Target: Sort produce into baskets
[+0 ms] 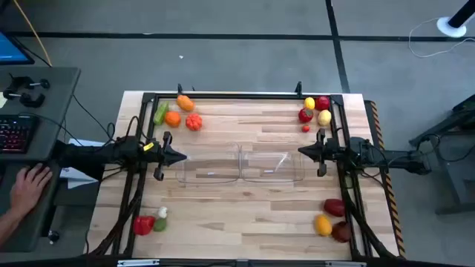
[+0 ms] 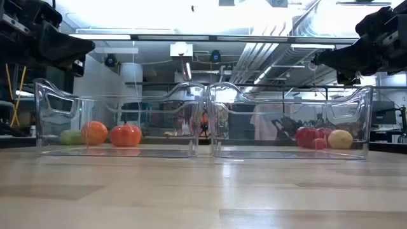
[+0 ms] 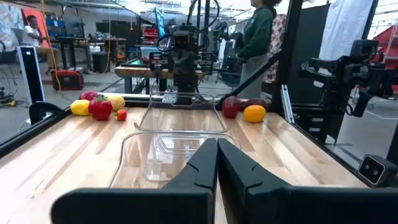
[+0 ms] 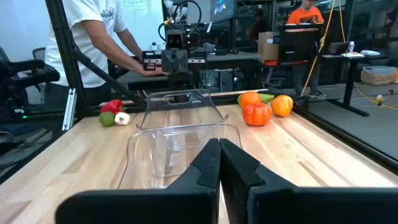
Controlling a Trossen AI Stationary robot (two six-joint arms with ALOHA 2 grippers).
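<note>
While both dark arms hang level above the pale wooden bench (image 1: 245,215), the left gripper (image 1: 181,157) has its two fingers pressed flat together with nothing between them, its tip just short of the outer end of the left clear plastic rectangular basket (image 1: 210,165). The right gripper (image 1: 303,151) is likewise pinched closed and empty-handed, its tip at the outer end of the right clear plastic rectangular basket (image 1: 272,165). Neither gripper touches a basket or any produce.

The two baskets stand end to end, touching, in the middle of the bench, and both are empty. The toy produce lies in four clusters near the bench corners. At the far left are an orange carrot-like piece (image 1: 185,102), a green elongated piece (image 1: 161,112), a round orange fruit (image 1: 173,118) and a ribbed red-orange pumpkin-like piece (image 1: 194,122). At the far right sit a small yellow piece (image 1: 309,103), a red round piece (image 1: 322,103), a red apple-like piece (image 1: 305,115), a pale yellow lemon-like piece (image 1: 324,117) and a tiny red piece (image 1: 306,128). Near left holds a red pepper (image 1: 143,224) with a white piece (image 1: 162,213) and a green piece (image 1: 160,224) beside it. Near right are a dark maroon piece (image 1: 334,207), an orange-yellow fruit (image 1: 323,224) and a dark red piece (image 1: 341,233), the last partly crossed by the frame rail.

In the low view the near clusters do not show, and the far ones appear only through the basket walls. A person's hand (image 1: 27,185) rests on the side desk (image 1: 44,81) left of the bench.
</note>
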